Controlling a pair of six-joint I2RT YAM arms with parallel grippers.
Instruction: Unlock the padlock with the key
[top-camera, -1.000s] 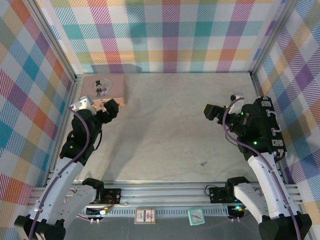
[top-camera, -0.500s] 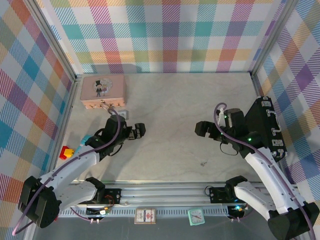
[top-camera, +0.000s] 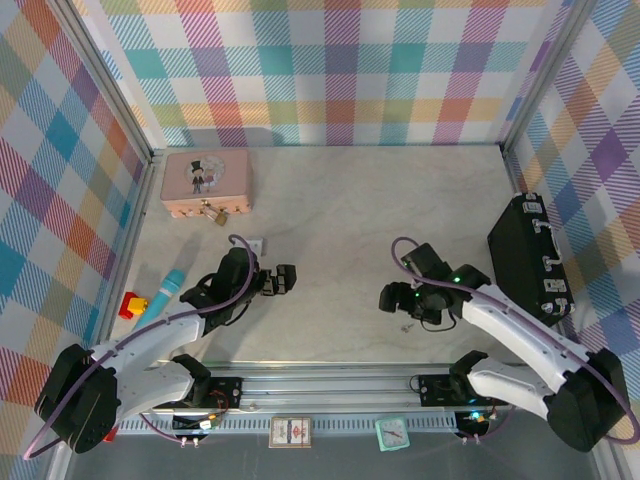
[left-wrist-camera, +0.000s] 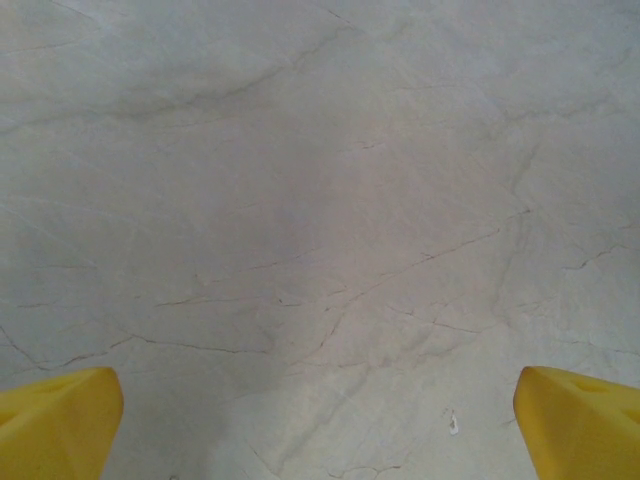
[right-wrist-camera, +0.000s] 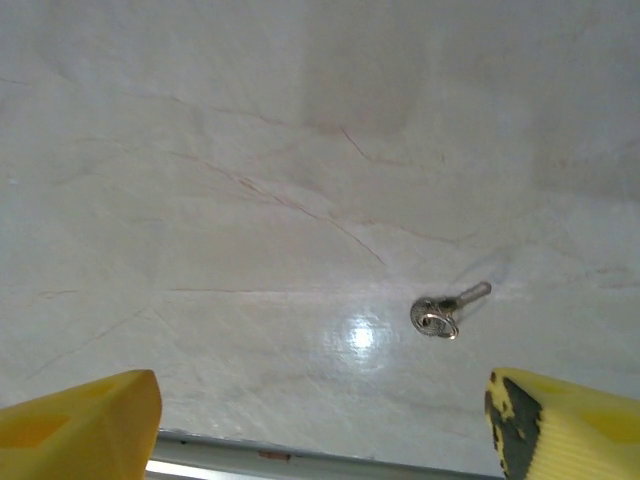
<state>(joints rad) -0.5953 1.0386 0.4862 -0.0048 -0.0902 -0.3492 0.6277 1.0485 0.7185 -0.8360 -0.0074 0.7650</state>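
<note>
The key (right-wrist-camera: 445, 312), a tiny grey metal piece with a small ring on its head, lies flat on the marble table near the front rail; from above, the key (top-camera: 405, 326) is a dark speck. My right gripper (right-wrist-camera: 320, 430) hovers low over it, open, the key lying just ahead of the yellow fingertips (right-wrist-camera: 565, 430) and nearer the right one. In the top view the right gripper (top-camera: 392, 298) sits just up-left of the key. The brass padlock (top-camera: 213, 213) hangs at the front of the pink tin (top-camera: 207, 178). My left gripper (top-camera: 283, 280) is open over bare table, as the left gripper (left-wrist-camera: 320, 425) shows.
A blue pen-like stick (top-camera: 170, 288) and a red-and-yellow block (top-camera: 132, 304) lie at the left edge. The small white piece (top-camera: 255, 243) below the tin is part of my left wrist. A black case (top-camera: 525, 255) stands against the right wall. The metal front rail (right-wrist-camera: 300, 458) runs close in front of the key.
Both arms have come down toward the near middle. The left gripper left the tin for open table. The right gripper swung forward and lowered over the key.
</note>
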